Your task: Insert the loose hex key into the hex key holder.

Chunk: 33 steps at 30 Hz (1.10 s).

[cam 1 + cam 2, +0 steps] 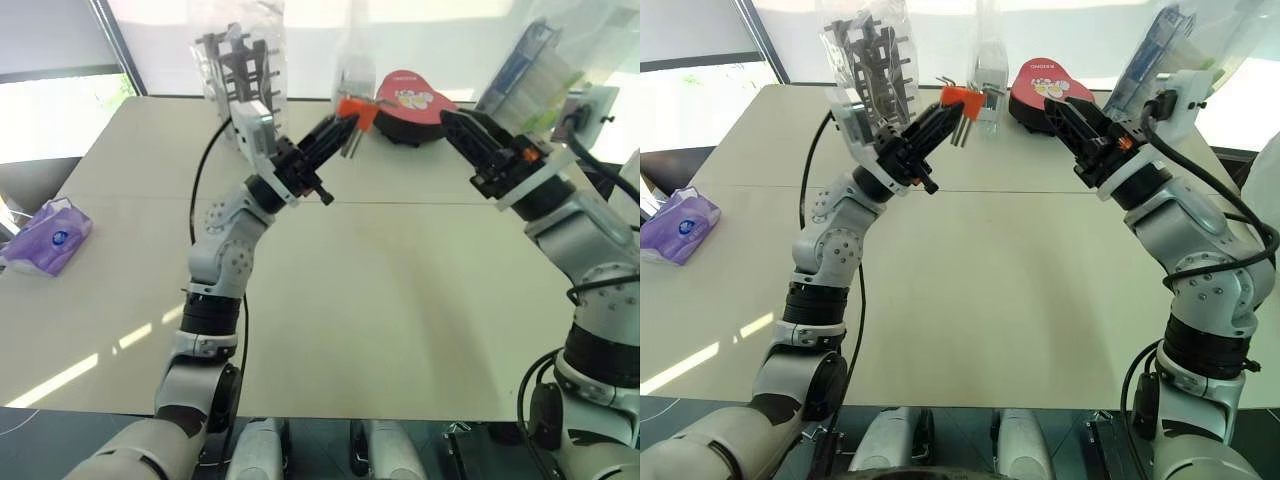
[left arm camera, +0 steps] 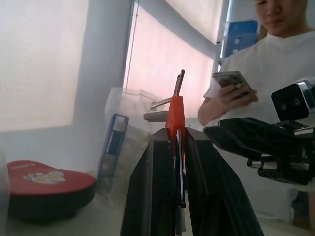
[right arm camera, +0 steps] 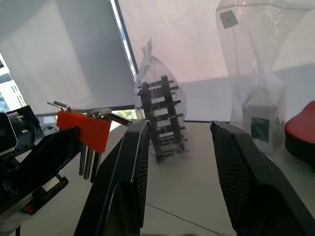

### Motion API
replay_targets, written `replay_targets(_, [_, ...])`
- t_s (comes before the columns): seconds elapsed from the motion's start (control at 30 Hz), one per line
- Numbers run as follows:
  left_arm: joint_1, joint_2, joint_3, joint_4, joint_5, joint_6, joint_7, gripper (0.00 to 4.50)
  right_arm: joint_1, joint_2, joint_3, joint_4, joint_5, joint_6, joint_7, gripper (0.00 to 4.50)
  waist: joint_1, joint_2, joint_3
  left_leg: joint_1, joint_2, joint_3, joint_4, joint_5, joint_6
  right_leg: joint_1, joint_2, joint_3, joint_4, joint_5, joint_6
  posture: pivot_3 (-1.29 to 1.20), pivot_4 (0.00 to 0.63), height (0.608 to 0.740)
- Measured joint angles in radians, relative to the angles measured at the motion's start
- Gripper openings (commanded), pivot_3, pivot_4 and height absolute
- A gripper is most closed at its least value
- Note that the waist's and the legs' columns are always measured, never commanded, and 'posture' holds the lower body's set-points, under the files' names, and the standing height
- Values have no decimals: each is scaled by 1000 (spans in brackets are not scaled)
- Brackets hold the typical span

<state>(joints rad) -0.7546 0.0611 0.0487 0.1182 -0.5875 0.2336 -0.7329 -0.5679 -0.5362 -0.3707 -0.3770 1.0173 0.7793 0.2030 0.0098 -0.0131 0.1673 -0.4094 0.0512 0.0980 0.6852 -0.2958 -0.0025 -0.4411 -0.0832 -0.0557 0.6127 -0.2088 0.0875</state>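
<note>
Left eye view: small orange-red plastic hex key holder (image 1: pixel 355 108) with grey keys sticking out, pinched in closed left gripper (image 1: pixel 345 125), raised above far middle of pale surface (image 1: pixel 380 330), just in front of red heart-shaped box (image 1: pixel 412 118). Right gripper (image 3: pixel 179 147) to its right, well apart from holder, fingers parted with nothing between them; loose silver-grey L-shaped hex key impossible to tell apart from keys bunched in holder, so cannot tell whether already seated. Risk as judged: half-seated key slipping out and dropping onto surface if left gripper tilts, or holder twisting in thin edge-on pinch.
</note>
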Motion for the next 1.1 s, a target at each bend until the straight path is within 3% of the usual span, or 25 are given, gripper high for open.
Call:
replay_targets(0.27, [31,-81,-37,74,-36,187,25,0,58,19,1,-63,11,-1,-77,1986,2,0,0,0,0,0,0,0,0,0,0,0,-1,0,0,0,150,740])
replay_targets(0.53, [124,-168,-48,34,-105,441,164,0,109,52,1,-152,42,-2,-180,1986,2,0,0,0,0,-2,0,0,0,0,0,0,0,0,0,0,150,740])
replay_targets(1.1, [234,-249,47,41,-162,650,477,0,159,62,9,-207,97,-6,-285,1986,2,0,0,0,-1,-7,0,0,0,0,0,0,0,0,0,0,150,740])
